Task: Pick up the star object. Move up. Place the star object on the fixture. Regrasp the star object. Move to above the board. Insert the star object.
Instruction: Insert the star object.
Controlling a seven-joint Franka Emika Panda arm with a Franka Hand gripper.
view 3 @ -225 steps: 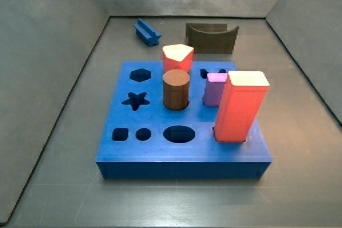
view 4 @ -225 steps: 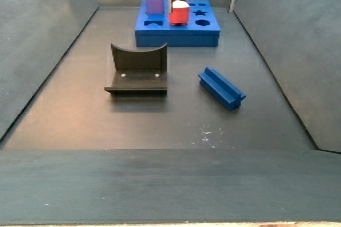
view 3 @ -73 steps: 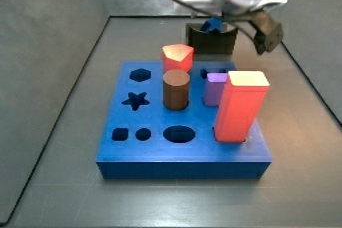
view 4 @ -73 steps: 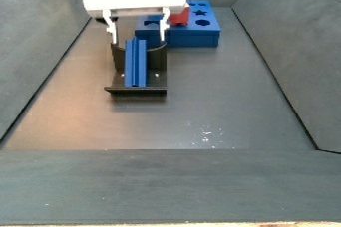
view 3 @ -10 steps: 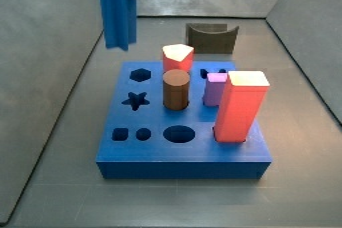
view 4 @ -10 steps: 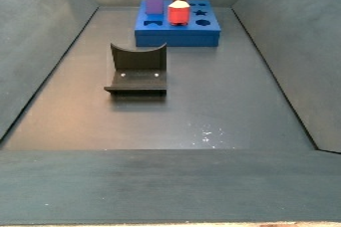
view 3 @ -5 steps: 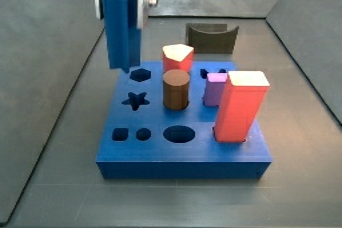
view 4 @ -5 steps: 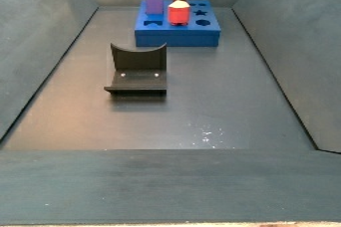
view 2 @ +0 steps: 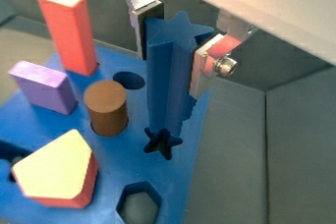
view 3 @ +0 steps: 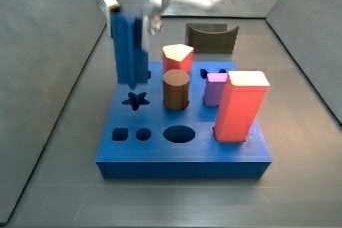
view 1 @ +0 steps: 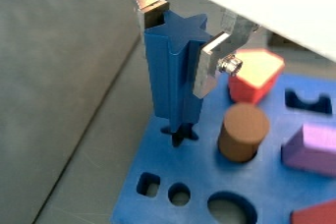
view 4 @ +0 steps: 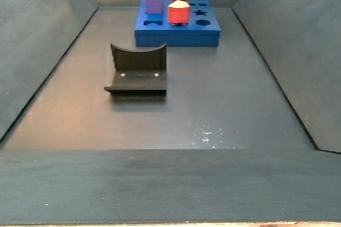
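Note:
The star object (view 3: 128,47), a long dark-blue peg, hangs upright with my gripper (view 3: 131,10) shut on its upper end. Both wrist views show the silver fingers (view 1: 210,59) clamped on opposite sides of the star object (view 1: 174,71) (view 2: 168,81). Its lower end is right over the star-shaped hole (view 3: 135,99) (view 2: 160,141) in the blue board (view 3: 181,147); I cannot tell whether it has entered. The dark fixture (view 3: 211,38) (view 4: 138,70) stands bare behind the board.
On the board stand a brown cylinder (view 3: 177,89), a red pentagonal peg (view 3: 178,57), a purple peg (view 3: 214,85) and a tall red block (view 3: 241,105). The cylinder is close beside the held peg. Grey sloping walls (view 3: 60,92) surround the floor.
My gripper has moved across to the board's star hole and now holds the star object upright; the peg lay on the floor before.

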